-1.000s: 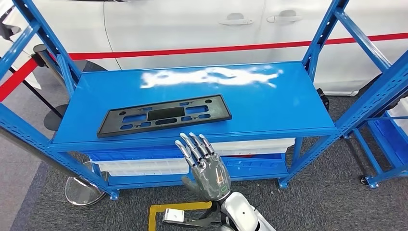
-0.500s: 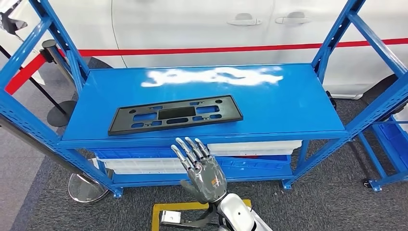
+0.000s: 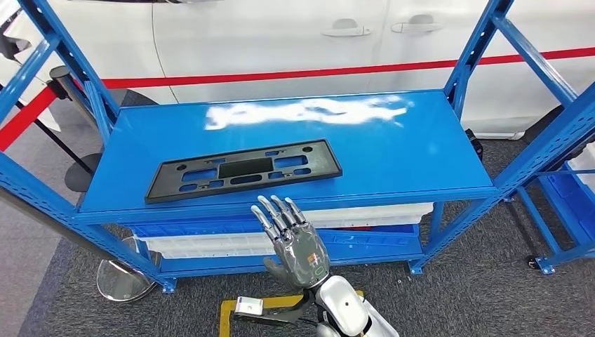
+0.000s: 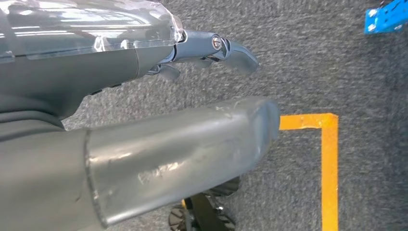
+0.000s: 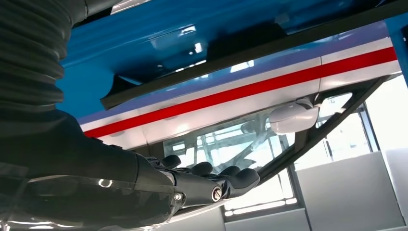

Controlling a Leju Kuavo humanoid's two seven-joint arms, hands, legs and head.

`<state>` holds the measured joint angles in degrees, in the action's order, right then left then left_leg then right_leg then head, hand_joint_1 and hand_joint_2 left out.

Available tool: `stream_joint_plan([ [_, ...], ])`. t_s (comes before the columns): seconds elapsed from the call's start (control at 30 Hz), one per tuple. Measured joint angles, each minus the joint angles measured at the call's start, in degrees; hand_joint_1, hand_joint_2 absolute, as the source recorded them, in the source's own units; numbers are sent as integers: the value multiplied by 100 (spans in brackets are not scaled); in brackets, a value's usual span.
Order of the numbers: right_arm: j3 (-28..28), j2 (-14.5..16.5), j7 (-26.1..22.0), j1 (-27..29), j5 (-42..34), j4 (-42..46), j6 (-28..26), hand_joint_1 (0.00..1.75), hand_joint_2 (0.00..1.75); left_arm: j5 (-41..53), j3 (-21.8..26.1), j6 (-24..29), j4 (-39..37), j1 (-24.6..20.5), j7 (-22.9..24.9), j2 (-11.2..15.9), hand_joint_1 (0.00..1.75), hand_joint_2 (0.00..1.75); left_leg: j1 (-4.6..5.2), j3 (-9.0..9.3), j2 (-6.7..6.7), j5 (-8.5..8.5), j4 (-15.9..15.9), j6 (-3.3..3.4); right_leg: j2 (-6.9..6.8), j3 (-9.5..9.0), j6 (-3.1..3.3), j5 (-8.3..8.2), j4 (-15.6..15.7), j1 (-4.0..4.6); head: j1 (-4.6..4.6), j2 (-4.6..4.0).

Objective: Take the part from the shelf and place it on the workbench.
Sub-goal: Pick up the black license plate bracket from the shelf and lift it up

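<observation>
A flat black plastic part [image 3: 243, 170] with several cut-outs lies on the blue shelf top [image 3: 393, 154], toward its front left. My right hand [image 3: 295, 242] is raised just in front of and below the shelf's front edge, right of the part's middle. Its fingers point up, spread, and hold nothing; it does not touch the part. In the right wrist view that hand [image 5: 192, 185] sits under the blue shelf edge [image 5: 159, 29]. My left hand [image 4: 183, 110] hangs over the grey carpet with nothing in it, fingers loosely extended.
A white car [image 3: 281, 35] behind a red barrier belt stands close behind the shelf. Blue uprights [image 3: 59, 56] frame both ends. White trays [image 3: 210, 242] fill the lower level. A stanchion base [image 3: 123, 277], yellow floor tape [image 3: 231, 309] and another blue rack [image 3: 568, 182] are nearby.
The whole view swayed sideways and back, so the camera moved. My right hand stays raised before the shelf edge, slightly lower. The part has not moved on the shelf.
</observation>
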<state>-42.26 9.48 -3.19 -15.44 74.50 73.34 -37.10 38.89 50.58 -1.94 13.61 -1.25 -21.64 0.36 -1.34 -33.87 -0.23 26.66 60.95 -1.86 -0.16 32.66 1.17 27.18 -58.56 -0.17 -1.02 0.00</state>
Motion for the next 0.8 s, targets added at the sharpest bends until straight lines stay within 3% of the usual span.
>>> stream_joint_plan([
  [0.03,1,4,3,-7,-5,-5,3,0,175,1,3,1,-1,-4,1,1,0,0,9,62,-6,-17,-138,34,4,8,-27,14,-21,9,-1,0],
  [0.17,3,9,6,-25,-16,-32,20,0,175,28,26,-1,-1,0,2,0,0,0,12,76,-19,-15,-180,205,10,43,-126,87,-100,2,8,0],
  [0.23,7,9,8,-34,-22,-43,27,0,175,61,37,-1,-1,-6,1,3,0,0,2,89,-12,-19,-199,280,11,263,-177,348,-559,-14,29,0],
  [0.3,10,7,13,-32,-26,-70,32,0,175,84,46,-2,-1,-6,1,5,0,0,13,90,-8,-6,-199,317,12,672,-201,647,-1311,-18,45,0],
  [0.33,11,4,16,-26,-27,-89,34,0,175,88,51,-3,-1,-4,1,5,0,0,20,96,-9,2,-198,323,12,831,-200,686,-1566,-19,45,0],
  [0.37,12,3,17,-23,-27,-107,36,0,175,90,55,-4,-1,-3,1,5,0,0,26,108,-13,13,-198,326,12,896,-189,613,-1622,-16,46,0],
  [0.4,13,2,18,-23,-27,-119,37,0,175,91,60,-5,-1,-2,1,5,0,0,32,130,-19,27,-198,324,13,841,-162,432,-1442,-10,48,-1],
  [0.47,15,2,19,-32,-27,-129,40,0,175,92,69,-5,-1,-2,1,4,0,0,43,187,-34,66,-201,309,15,511,-69,4,-700,19,51,-1],
  [0.5,15,3,19,-40,-27,-132,44,0,175,93,72,-5,-2,-6,0,-2,0,0,56,205,-37,86,-198,289,16,356,-20,-121,-359,39,49,-1],
  [0.53,16,5,20,-47,-27,-134,49,0,175,95,75,-5,-2,-9,1,-3,0,0,61,210,-37,101,-201,264,17,263,12,-166,-152,59,48,0],
  [0.6,18,7,24,-56,-27,-145,59,0,175,100,79,-6,-4,-11,2,-7,0,0,58,215,-31,118,-221,194,26,224,39,-142,-37,91,48,0],
  [0.7,21,26,32,-67,-29,-164,64,0,175,110,83,-12,-5,-14,3,-3,0,0,39,200,-14,226,-104,105,30,127,76,-144,73,41,42,-1],
  [0.73,21,36,33,-72,-30,-169,66,0,175,110,84,-12,-4,-16,2,-1,0,0,35,106,-10,340,117,83,24,81,97,-139,106,18,31,-1],
  [0.8,21,48,34,-78,-30,-187,76,0,175,110,86,-9,-5,-9,1,4,0,0,21,-251,-8,622,811,45,11,22,130,-96,116,14,11,-1],
])
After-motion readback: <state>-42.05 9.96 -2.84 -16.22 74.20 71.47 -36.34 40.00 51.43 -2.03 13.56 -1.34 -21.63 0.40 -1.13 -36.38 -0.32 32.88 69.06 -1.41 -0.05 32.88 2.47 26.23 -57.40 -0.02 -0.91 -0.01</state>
